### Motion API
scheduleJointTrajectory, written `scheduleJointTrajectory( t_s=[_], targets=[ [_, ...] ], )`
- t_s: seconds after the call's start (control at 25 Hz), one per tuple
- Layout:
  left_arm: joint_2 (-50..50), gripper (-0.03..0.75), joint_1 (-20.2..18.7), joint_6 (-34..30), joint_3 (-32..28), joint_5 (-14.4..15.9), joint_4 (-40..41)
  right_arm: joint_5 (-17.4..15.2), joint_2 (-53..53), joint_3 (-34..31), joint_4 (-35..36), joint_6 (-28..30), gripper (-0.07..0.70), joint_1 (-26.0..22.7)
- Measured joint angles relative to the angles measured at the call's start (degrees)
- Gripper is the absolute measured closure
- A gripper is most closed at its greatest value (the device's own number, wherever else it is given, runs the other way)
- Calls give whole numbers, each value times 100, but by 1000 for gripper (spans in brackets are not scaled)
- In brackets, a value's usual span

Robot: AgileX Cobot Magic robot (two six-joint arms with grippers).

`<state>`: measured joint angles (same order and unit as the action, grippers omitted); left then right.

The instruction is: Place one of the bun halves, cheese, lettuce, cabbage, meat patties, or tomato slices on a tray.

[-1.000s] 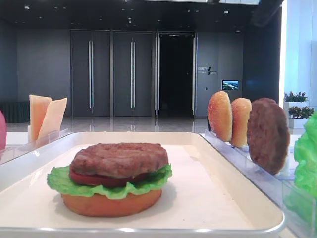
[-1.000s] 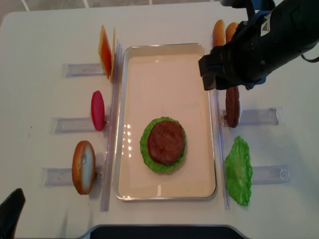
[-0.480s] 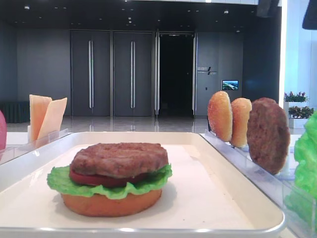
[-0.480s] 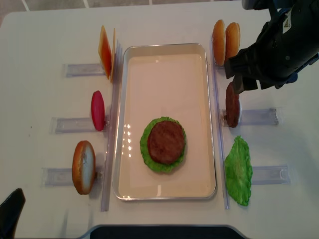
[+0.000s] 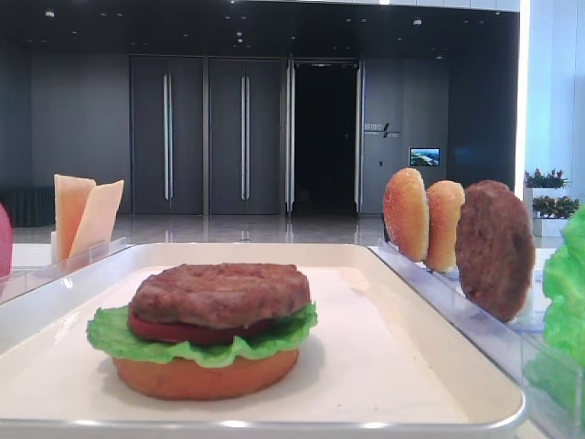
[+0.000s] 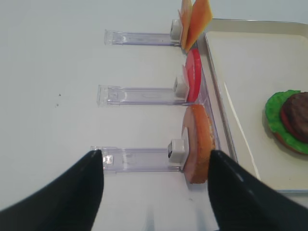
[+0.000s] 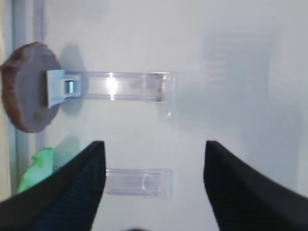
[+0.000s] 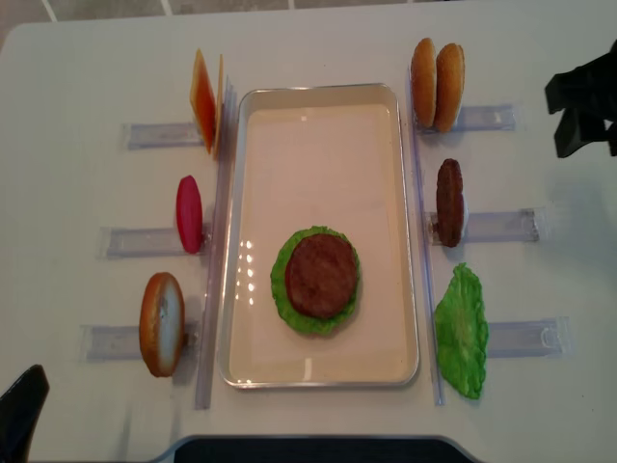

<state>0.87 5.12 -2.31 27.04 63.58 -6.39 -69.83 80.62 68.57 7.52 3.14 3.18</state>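
- Since a second ago the right gripper (image 8: 582,108) has pulled back from over the tray (image 8: 323,371) to the table's far right edge — jaws spread, holding nothing.
- On the tray sits a stack: flat orange bun half (image 5: 206,375), ruffled green lettuce (image 5: 196,343), tomato slice (image 5: 192,331), and a rough reddish-brown meat patty (image 8: 321,275) on top.
- Left gripper (image 6: 154,192) hangs wide open by the racked bun (image 6: 197,144).
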Motion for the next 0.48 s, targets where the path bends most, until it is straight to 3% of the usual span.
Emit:
scheduleJointTrajectory(
  t_s=[0.16,0.48],
  targets=[
    [0,197,0,0,0,0,0,0,0,0,-24,304,180,-554],
    [0,197,0,0,0,0,0,6,-76,-131,-57,486,180,-625]
  ],
)
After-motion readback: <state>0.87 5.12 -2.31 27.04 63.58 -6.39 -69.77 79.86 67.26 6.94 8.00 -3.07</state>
